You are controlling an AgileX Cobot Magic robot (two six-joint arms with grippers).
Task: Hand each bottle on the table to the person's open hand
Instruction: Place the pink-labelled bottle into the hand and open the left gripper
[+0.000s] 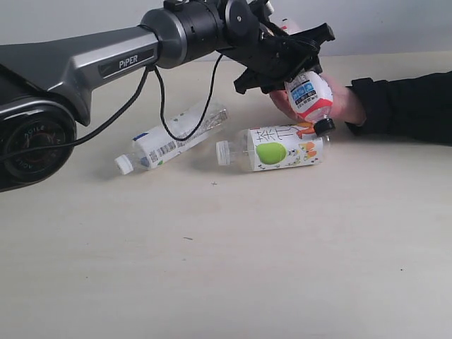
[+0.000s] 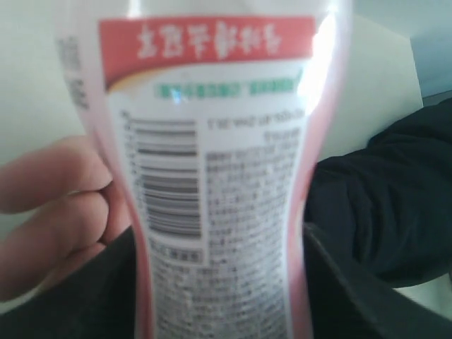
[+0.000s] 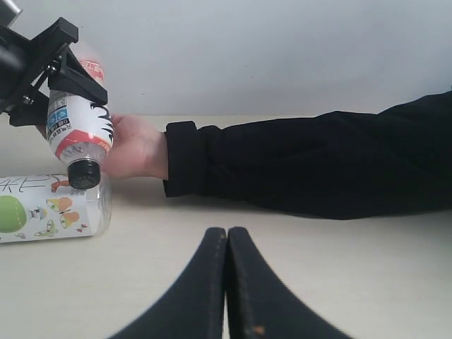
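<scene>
Hand (image 1: 342, 106) partly behind red-label btl (image 1: 308, 96)

Looked like a robotics lab bench, not anybody's kitchen.

The setup was a bare beige wood-look tabletop (image 1: 233, 268) against a blank pale wall (image 3: 282, 49). A grey-and-black robot arm (image 1: 92, 63) with "PiPER" printed on it reached over it, a loose black cable (image 1: 159, 106) dangling off it. Plastic drink bottles (image 1: 279, 150) just lay on their sides, and someone's black sleeve (image 1: 402, 106) rested on the table.
</scene>
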